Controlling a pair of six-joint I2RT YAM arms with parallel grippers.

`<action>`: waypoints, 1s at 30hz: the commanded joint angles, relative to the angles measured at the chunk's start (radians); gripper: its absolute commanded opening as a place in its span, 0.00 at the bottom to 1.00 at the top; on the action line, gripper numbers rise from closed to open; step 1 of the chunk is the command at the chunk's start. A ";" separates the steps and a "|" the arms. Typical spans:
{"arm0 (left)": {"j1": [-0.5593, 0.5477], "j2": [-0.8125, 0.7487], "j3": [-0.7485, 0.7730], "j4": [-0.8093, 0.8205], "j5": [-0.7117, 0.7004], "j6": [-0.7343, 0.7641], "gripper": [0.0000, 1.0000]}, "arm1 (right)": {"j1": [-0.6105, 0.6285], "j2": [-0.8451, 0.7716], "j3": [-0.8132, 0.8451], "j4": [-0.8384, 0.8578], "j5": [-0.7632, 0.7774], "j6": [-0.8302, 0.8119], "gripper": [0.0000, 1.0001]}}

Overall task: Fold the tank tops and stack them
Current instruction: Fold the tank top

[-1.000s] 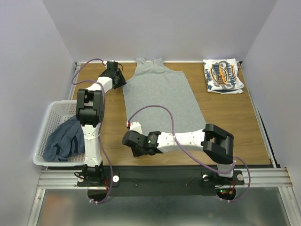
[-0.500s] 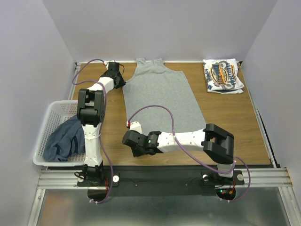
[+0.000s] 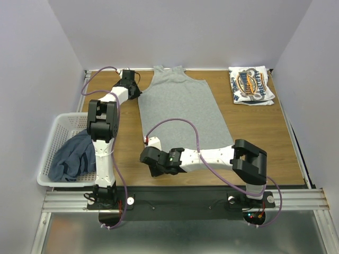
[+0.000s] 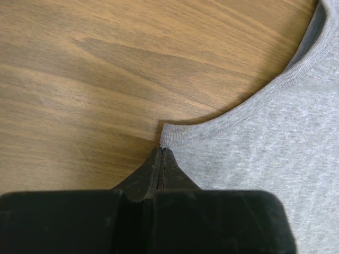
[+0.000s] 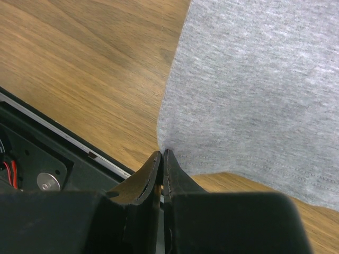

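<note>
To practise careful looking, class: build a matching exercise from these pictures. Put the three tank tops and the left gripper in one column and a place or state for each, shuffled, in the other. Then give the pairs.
Column one:
1 grey tank top
2 white printed tank top
3 dark blue tank top
4 left gripper

Column two:
A bunched in the white basket
B shut at an armhole corner of the grey tank top
C spread flat in the middle of the table
D folded at the far right corner

Pairs: 1-C; 2-D; 3-A; 4-B
</note>
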 commanded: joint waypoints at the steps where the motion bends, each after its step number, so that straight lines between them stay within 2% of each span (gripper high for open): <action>1: -0.004 -0.027 0.009 0.013 -0.029 0.002 0.00 | -0.005 -0.060 -0.012 0.050 -0.020 0.007 0.09; 15: 0.001 -0.097 -0.006 0.012 -0.119 0.000 0.00 | -0.005 -0.065 -0.029 0.092 -0.092 0.004 0.07; 30: 0.019 -0.125 -0.020 0.007 -0.139 -0.002 0.00 | -0.005 -0.053 -0.007 0.107 -0.135 -0.010 0.06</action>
